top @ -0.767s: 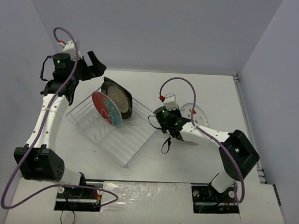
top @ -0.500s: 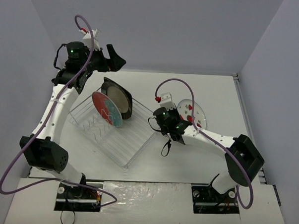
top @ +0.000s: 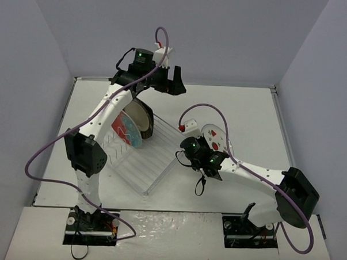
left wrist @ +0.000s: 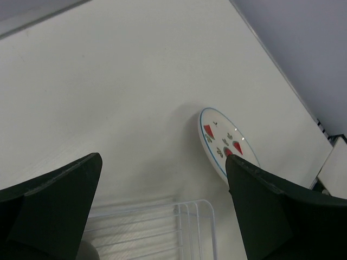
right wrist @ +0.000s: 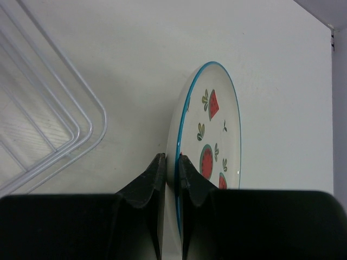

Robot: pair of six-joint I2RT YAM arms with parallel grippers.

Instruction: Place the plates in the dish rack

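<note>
At the right of the white tabletop (top: 252,113), the right claw (right wrist: 171,172) pinches the rim of the small white plate with red triangles (right wrist: 214,130), which is held tilted. The silver-white wire dish rack (right wrist: 81,116) lies just to the plate's left, so the carry should run leftward. The left claw (top: 171,82), spread wide and empty, hangs above the rack's far corner.

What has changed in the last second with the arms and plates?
The left gripper, open, swung right from the far-left corner to beyond the dish rack. The right gripper, shut on the white plate, shifted it slightly toward the rack. Rack and its two plates stayed put.
</note>
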